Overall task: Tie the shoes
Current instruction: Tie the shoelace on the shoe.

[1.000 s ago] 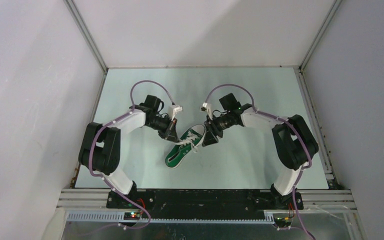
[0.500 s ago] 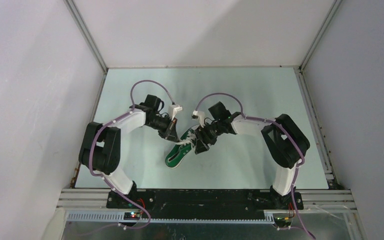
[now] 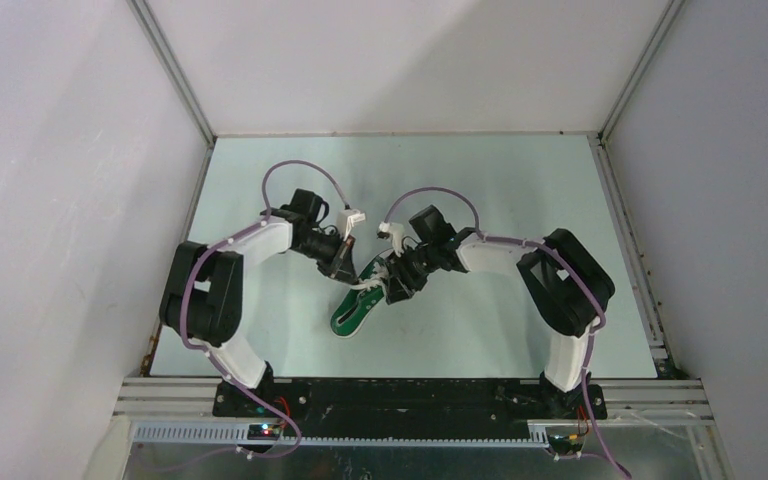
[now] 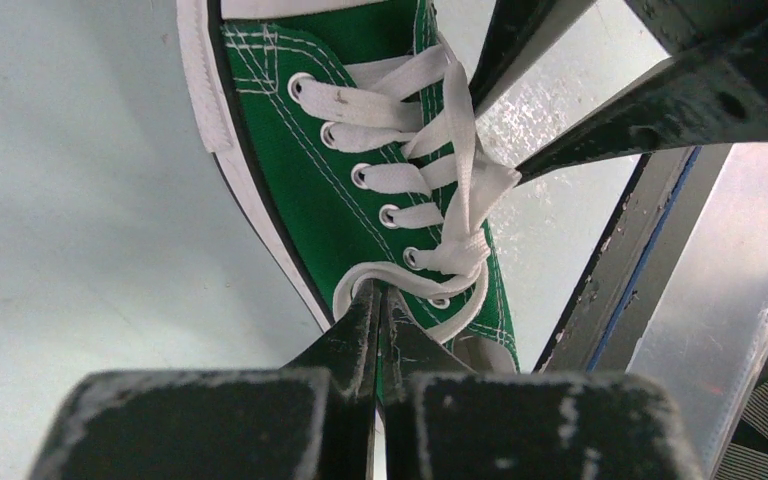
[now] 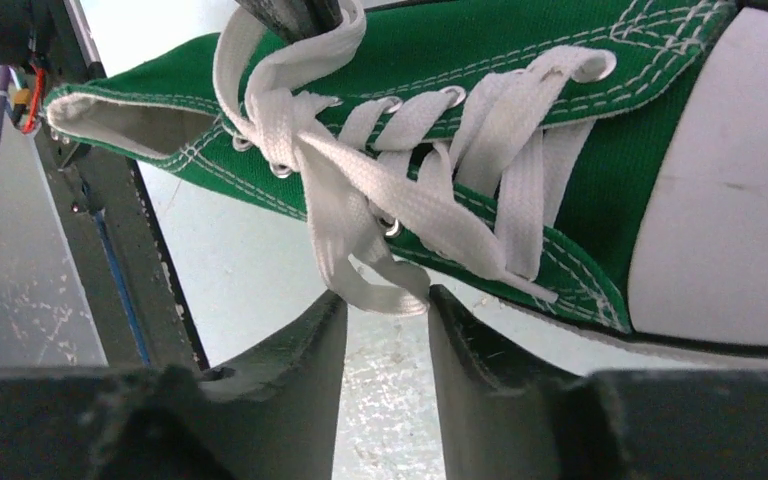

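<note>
The green sneaker [image 3: 356,306] lies on the pale table between my arms, with its white toe cap toward the far side. In the left wrist view its laced side [image 4: 300,190] fills the frame. My left gripper [image 4: 378,292] is shut on a white lace loop [image 4: 400,275] at the top eyelets. My right gripper [image 5: 385,297] is open, and a folded white lace [image 5: 375,285] lies between its fingertips, beside the shoe [image 5: 600,130]. In the top view the left gripper [image 3: 345,272] and the right gripper [image 3: 392,292] flank the shoe's lacing.
A metal frame rail [image 3: 410,390] runs along the table's near edge and shows in both wrist views [image 4: 640,230] [image 5: 110,220]. White enclosure walls [image 3: 80,200] close in the left, right and far sides. The right gripper's fingers [image 4: 620,120] cross the left wrist view.
My right arm has swung left and brought its gripper from the shoe's right side onto the laces. My left arm and the shoe have stayed put.
</note>
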{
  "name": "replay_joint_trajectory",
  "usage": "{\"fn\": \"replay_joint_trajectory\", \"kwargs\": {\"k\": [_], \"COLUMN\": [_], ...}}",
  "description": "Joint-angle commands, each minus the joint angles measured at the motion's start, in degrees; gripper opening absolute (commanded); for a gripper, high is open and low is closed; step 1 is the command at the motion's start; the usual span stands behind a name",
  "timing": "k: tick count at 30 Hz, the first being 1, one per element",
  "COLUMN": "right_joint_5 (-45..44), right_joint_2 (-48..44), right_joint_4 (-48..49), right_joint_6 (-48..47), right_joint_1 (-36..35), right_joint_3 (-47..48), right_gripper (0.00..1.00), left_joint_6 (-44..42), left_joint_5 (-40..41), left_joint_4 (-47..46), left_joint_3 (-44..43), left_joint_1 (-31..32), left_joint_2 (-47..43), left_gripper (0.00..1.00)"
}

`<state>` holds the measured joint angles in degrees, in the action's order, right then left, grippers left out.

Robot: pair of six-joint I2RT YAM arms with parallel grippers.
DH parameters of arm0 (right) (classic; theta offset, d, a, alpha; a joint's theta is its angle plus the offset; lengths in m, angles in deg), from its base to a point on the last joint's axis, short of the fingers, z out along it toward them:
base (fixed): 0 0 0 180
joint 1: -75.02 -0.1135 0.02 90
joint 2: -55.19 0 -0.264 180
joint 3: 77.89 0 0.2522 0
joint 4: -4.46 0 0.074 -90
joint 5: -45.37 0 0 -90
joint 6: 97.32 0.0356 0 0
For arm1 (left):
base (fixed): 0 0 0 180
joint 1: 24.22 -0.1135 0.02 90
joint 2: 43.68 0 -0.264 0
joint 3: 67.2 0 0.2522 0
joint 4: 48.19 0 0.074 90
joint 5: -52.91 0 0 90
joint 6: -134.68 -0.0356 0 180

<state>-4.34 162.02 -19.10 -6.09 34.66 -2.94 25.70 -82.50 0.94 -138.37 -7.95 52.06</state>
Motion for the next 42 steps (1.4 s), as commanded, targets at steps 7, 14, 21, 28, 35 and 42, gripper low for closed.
{"fn": "replay_joint_trajectory", "kwargs": {"k": [7, 14, 21, 28, 35, 42], "right_joint_5": [0.88, 0.69, -0.84, -1.51, -2.03, -2.51], "right_joint_2": [0.61, -1.78, -2.29, -2.23, -2.21, -2.09], "right_joint_4": [-2.24, -9.85, -11.24, -11.53, -11.53, -11.29], "right_joint_6": [-0.19, -3.53, -3.90, -3.90, -3.94, -3.70], "right_joint_1": [2.55, 5.63, 6.11, 6.22, 6.41, 6.72], "right_joint_3": [2.97, 2.48, 1.22, 1.21, 0.96, 0.49], "right_gripper": [0.00, 0.00, 0.00, 0.00, 0.00, 0.00], "left_joint_6": [0.60, 0.16, -0.43, -1.13, -1.17, -0.93], "left_joint_5": [1.96, 9.65, 17.17, 24.86, 27.20, 28.80], "left_joint_4": [0.94, 0.20, -0.02, 0.18, 0.24, 0.30], "left_joint_3": [-2.04, 0.14, 1.86, 2.41, 2.21, 2.26], "left_joint_1": [-2.14, -4.55, -4.78, -5.85, -6.49, -7.16], "left_joint_2": [-0.19, -3.18, -5.32, -6.64, -6.67, -6.54], "left_gripper": [0.00, 0.00, 0.00, 0.00, 0.00, 0.00]}}
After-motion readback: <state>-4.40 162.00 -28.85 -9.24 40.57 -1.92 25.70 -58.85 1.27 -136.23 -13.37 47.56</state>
